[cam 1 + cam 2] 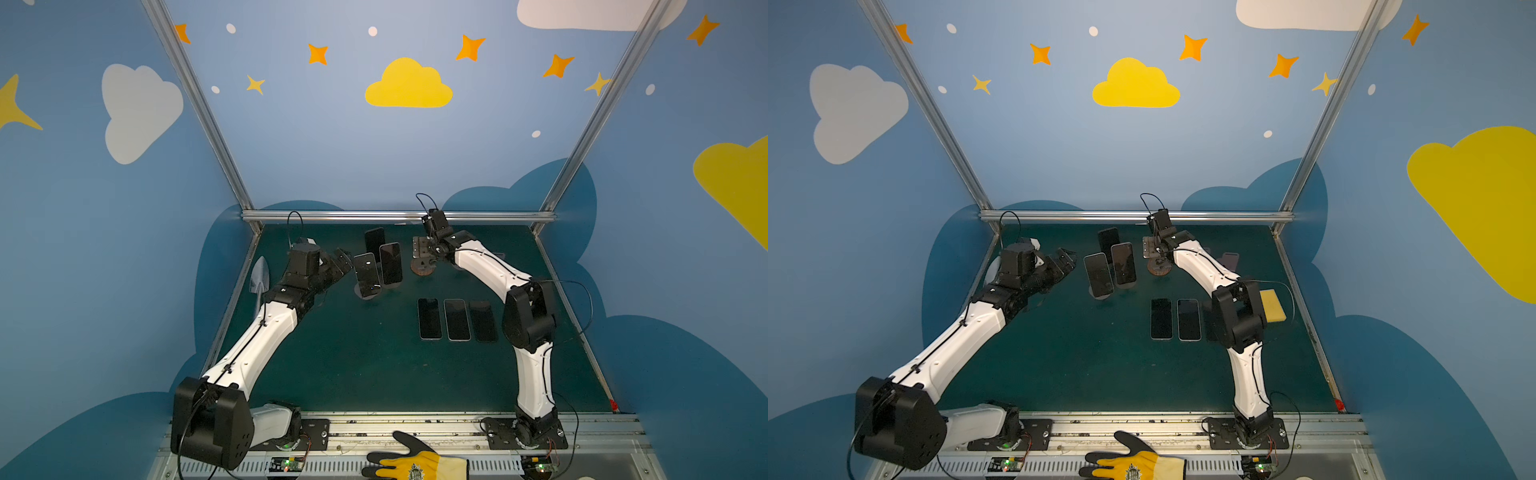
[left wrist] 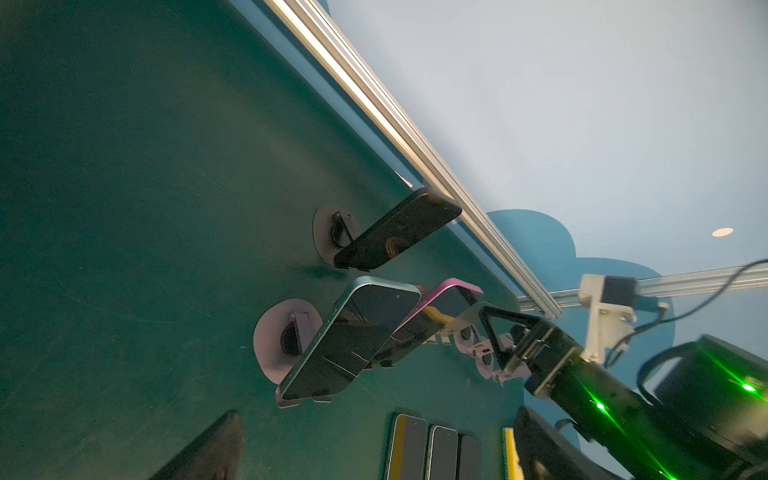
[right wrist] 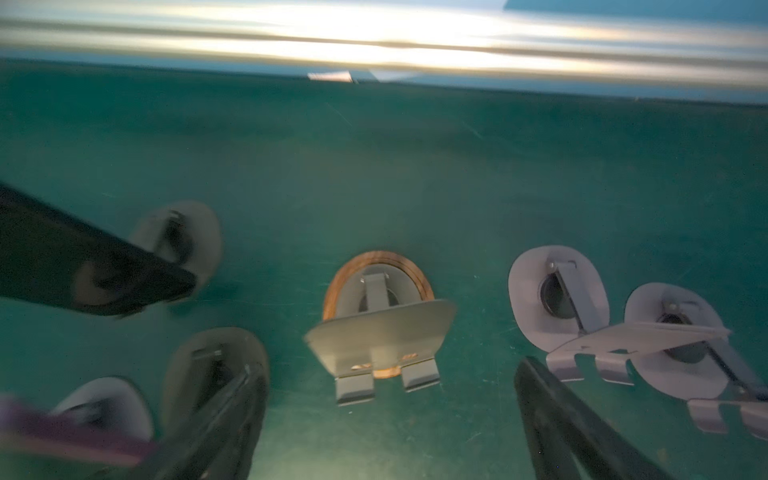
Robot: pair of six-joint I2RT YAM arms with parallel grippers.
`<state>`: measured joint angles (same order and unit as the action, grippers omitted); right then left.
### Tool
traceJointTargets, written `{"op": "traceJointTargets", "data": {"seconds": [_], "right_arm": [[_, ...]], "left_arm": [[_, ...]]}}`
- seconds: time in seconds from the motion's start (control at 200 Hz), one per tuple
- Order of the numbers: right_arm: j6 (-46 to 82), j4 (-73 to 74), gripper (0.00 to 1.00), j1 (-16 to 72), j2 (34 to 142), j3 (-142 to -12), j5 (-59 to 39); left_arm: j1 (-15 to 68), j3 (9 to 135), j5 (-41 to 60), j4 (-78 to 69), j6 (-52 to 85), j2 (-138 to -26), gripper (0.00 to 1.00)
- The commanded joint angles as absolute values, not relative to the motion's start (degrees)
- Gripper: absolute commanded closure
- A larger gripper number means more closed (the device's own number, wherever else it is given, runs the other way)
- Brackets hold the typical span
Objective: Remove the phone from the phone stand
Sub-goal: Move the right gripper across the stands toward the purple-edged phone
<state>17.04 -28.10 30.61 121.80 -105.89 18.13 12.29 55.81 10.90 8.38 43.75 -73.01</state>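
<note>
Three phones lean on stands at the back middle: a teal-edged phone (image 1: 367, 274) (image 2: 353, 336) nearest, a pink-edged one (image 1: 390, 264) (image 2: 440, 307) beside it, a black one (image 1: 375, 241) (image 2: 399, 226) behind. My left gripper (image 1: 343, 259) (image 2: 374, 457) is open just left of the teal-edged phone, touching nothing. An empty phone stand (image 1: 422, 257) (image 3: 380, 332) on a brown round base stands to their right. My right gripper (image 1: 428, 249) (image 3: 382, 436) hovers open over it, with nothing between its fingers (image 3: 224, 415).
Three phones (image 1: 457, 320) lie flat side by side under the right arm. Two more empty stands (image 3: 557, 299) stand to the right. A yellow sponge (image 1: 1272, 305) lies by the right edge, a grey scoop (image 1: 259, 276) by the left edge, a glove (image 1: 415, 461) on the front rail.
</note>
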Motion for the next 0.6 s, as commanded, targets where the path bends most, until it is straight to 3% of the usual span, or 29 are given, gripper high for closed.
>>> {"op": "traceJointTargets", "data": {"seconds": [0.0,0.305,0.596], "right_arm": [[18.11,-27.44,0.07,30.26,122.74,-106.54,16.17],[19.21,-24.21,0.08,28.41,128.25,-107.97,12.74],[17.82,-22.75,0.34,26.55,128.53,-107.5,12.32]], "left_arm": [[11.95,56.98,13.16,8.09,42.85,-73.11,0.0],[11.95,57.13,15.43,7.38,43.47,-74.83,0.0],[11.78,57.9,14.78,8.62,42.36,-75.64,0.0]]}}
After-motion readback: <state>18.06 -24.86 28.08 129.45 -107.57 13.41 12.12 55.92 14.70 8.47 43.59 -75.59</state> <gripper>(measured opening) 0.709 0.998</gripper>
